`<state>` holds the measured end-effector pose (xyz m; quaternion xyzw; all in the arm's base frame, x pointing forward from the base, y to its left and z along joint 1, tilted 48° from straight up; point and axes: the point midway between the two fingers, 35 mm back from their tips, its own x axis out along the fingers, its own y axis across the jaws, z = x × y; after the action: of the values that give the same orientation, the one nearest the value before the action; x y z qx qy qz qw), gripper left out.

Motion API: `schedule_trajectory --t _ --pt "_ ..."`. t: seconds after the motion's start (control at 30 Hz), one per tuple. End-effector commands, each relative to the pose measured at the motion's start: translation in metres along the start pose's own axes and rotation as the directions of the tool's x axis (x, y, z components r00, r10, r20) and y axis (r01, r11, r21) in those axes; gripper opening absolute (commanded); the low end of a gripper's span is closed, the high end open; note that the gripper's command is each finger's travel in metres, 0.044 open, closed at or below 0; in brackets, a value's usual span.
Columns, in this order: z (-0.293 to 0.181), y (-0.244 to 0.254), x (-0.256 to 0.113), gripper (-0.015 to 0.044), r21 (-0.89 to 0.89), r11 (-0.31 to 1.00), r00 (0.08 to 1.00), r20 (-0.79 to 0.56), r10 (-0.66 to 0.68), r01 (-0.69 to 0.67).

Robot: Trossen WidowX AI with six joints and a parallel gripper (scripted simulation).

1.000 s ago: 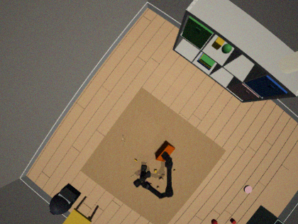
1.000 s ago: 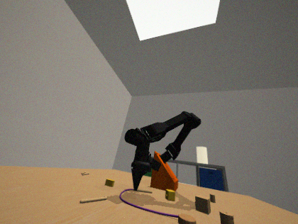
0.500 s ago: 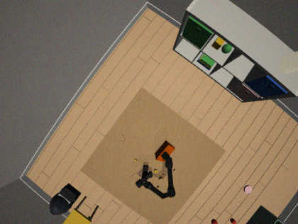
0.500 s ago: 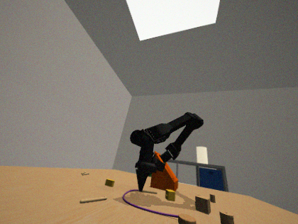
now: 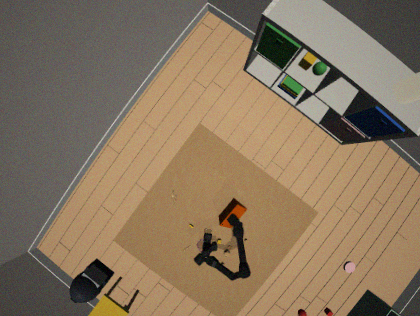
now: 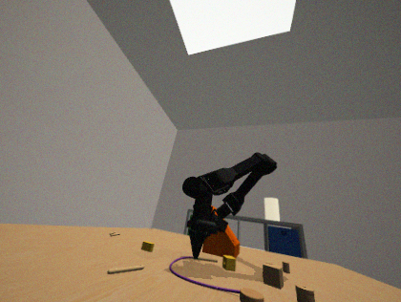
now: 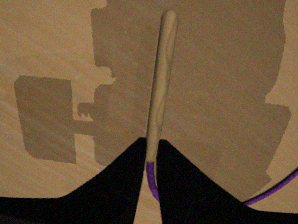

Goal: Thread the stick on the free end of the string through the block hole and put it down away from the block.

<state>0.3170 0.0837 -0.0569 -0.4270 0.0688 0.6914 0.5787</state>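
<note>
My gripper point(image 6: 196, 258) point(image 7: 151, 145) is shut on the pale wooden stick point(image 6: 208, 260) point(image 7: 164, 65) near its string end, low over the table. The stick points away from the fingers in the wrist view. The purple string point(image 6: 178, 274) point(image 7: 151, 172) leaves the stick between the fingers and curves round to the round wooden button point(image 6: 251, 293). A brown block point(image 6: 273, 275) stands to the right of the gripper in the exterior view, apart from the stick. No hole shows in it from here. Whether the stick touches the table, I cannot tell.
A loose stick point(image 6: 125, 269) lies left of the string. Yellow cubes point(image 6: 148, 247) point(image 6: 229, 263) lie on both sides of the gripper. Smaller brown blocks point(image 6: 305, 293) point(image 6: 285, 267) stand near the brown block. An orange wedge point(image 5: 239, 210) point(image 6: 221, 242) is by the arm's base.
</note>
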Motion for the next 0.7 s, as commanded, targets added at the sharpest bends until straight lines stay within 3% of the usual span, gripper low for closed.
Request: schedule_trajectory --t 0.0,0.67 --pt "0.007 0.002 0.002 0.0 0.002 1.0 1.0 0.006 0.003 -0.003" --pt "0.024 0.005 0.003 0.0 0.003 1.0 1.0 0.008 0.002 -0.002"
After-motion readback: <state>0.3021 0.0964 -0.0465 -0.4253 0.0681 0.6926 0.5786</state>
